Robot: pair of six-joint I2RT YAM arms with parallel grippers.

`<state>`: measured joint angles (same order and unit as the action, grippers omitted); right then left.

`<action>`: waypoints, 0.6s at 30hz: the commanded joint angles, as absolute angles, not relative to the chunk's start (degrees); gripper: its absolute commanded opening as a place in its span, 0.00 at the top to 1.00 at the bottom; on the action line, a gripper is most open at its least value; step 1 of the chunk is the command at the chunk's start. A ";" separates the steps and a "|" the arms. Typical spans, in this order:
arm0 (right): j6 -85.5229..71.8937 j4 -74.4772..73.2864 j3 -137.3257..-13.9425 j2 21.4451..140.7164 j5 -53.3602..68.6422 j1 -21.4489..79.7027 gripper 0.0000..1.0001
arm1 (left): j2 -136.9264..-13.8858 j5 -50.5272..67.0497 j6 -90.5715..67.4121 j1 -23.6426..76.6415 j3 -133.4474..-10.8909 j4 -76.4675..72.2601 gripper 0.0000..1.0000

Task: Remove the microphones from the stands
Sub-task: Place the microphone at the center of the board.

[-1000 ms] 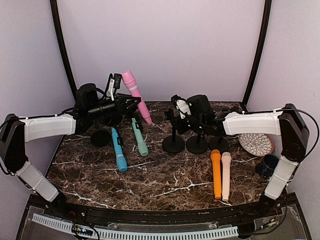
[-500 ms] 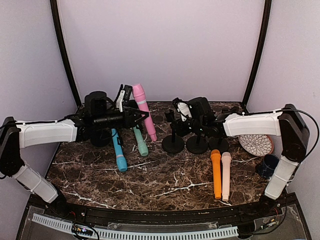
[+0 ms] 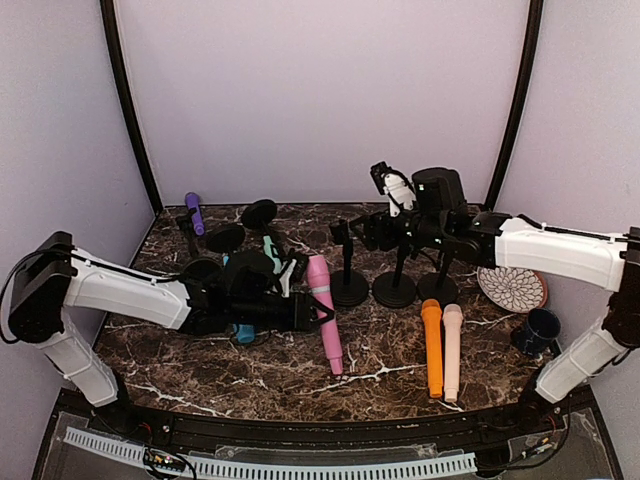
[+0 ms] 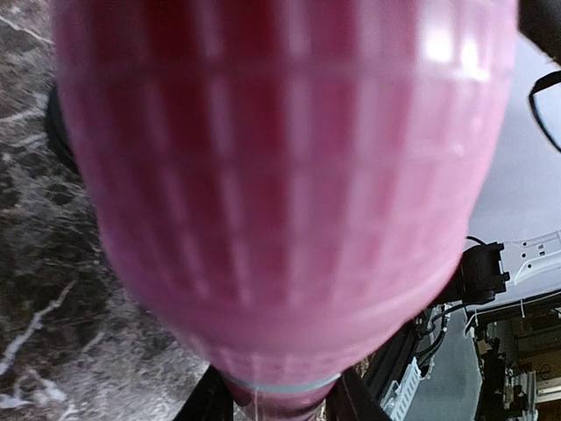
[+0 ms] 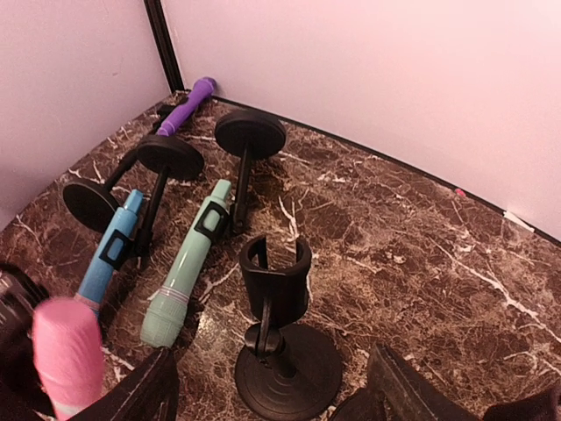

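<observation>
At centre of the dark marble surface (image 3: 200, 352), left tool (image 3: 312, 308) clamps the pink plastic microphone (image 3: 327, 328) near its head, unmounted, lying low, likely for release; right tool (image 5: 273, 386), 1 o'clock, gapes empty.

Left arm (image 3: 125, 290), right arm (image 3: 556, 250): white rounded link shells joined by black joint housings (matte, boxy at the elbows). A thin black cable (image 3: 580, 229) trails along each white forearm shell.
</observation>
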<state>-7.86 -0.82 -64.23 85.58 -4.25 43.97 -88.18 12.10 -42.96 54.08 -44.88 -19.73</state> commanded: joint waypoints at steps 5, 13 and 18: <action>-9.23 0.18 -60.47 78.47 -7.22 43.60 0.23 | -105.88 15.02 -50.77 61.48 -58.92 -25.16 0.96; -9.30 0.44 -56.76 74.30 -9.27 43.51 0.21 | -112.70 16.90 -53.13 62.14 -64.17 -26.37 0.91; -9.03 0.97 -56.51 74.75 -10.26 43.51 0.20 | -115.93 18.79 -55.11 62.14 -65.82 -27.24 0.86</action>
